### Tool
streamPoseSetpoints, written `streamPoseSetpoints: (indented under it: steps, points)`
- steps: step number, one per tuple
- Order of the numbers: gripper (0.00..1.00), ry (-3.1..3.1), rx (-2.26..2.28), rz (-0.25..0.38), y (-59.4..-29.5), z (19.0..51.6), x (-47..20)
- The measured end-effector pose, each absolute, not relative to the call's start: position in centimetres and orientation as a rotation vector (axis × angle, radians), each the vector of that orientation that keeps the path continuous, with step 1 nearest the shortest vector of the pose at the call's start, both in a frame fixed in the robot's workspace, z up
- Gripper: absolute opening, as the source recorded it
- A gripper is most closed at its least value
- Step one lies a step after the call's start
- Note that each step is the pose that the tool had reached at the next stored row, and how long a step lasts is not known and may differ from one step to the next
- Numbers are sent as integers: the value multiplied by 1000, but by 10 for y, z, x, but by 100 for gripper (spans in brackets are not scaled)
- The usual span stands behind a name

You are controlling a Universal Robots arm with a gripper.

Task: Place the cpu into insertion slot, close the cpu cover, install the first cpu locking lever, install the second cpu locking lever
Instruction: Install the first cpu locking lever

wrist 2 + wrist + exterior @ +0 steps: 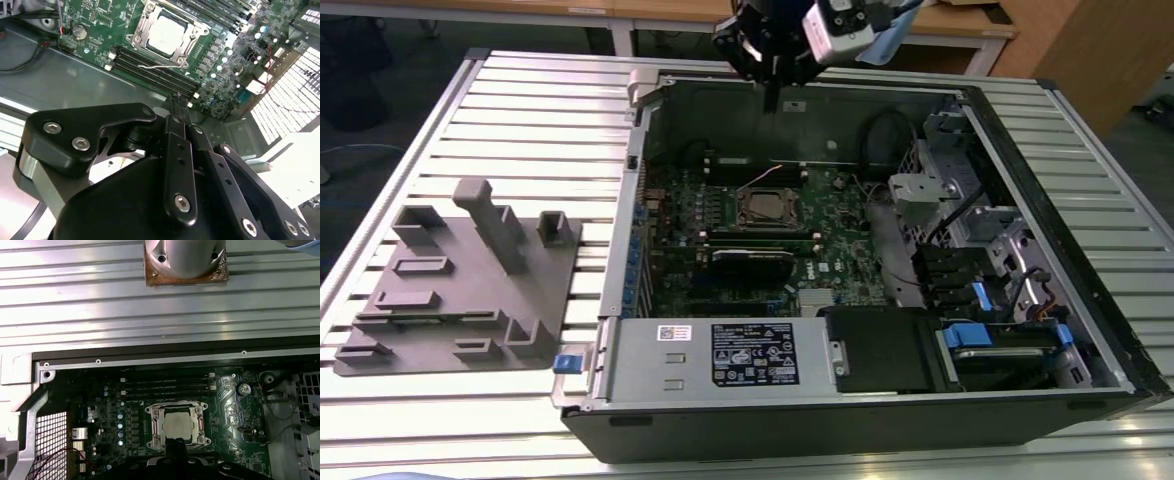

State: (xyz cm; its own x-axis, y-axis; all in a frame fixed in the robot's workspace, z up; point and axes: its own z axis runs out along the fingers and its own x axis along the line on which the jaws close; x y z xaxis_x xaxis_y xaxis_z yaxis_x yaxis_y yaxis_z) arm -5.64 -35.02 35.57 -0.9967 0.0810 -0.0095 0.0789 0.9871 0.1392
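The gripper [771,100], fingers pressed together on nothing, is hovering above the open computer case [854,400]. The cpu [166,34] is lying in the insertion slot [185,59], framed by the cpu cover [145,25].

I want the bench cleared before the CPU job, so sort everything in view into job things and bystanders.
Job in hand:
cpu
cpu cover
locking lever
end effector

Lying about:
grey fixture block
memory slots
silver labelled box

Matte black hand [179,98], jointed links, silver screws [181,201].
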Motion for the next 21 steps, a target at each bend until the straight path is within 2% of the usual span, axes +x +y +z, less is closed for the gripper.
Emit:
streamPoseSetpoints:
  steps: [15, 21]
  points:
    - [11, 3116, 130, 216, -351, 327, -56]
    - [11, 3117, 136, 175, -351, 321, -56]
